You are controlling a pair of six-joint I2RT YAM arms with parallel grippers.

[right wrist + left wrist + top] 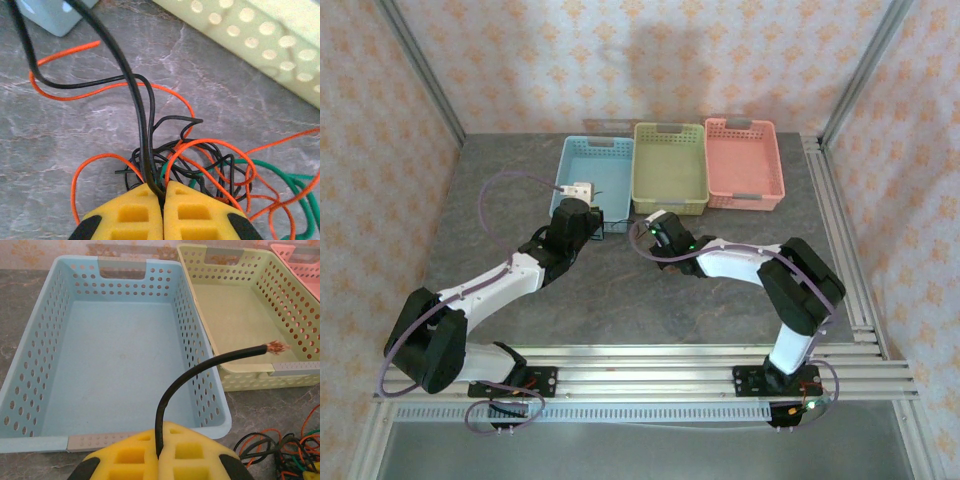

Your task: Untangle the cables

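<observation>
**Entry 1, nearest.** Left pincer (161, 435): yellow foam pads (195, 455) pressed together, clamped on a thin black cable (200, 367). Cable rising out of the pads, bending right, ending free in a frayed copper tip (277, 346), seen against the yellow-green basket's near wall.

**Entry 2.** Right pincer (163, 192): yellow pads closed tight on a black strand (135, 95) at the near edge of the knot. Strand running away and to the left, toward the light-blue basket's corner.

**Entry 3.** Tangle of thin orange, black and green cables (200, 165): flat on the grey marbled worktop (60, 130), touching the right pincer's pads and spreading away and rightward from them. From the left wrist, low at right (280, 450), just off the blue basket's near right corner.

**Relation for the coming move.** Knot to the right of the left pincer, directly at the right one; right arm nearer. Held black line lying roughly from pincer to pincer; probably one cable, not certain. Judged: drawing apart along that axis.

**Entry 4, farthest.** Row of perforated plastic baskets: light-blue basket (50, 355), yellow-green basket (295, 305), pink basket (300, 260).
</observation>
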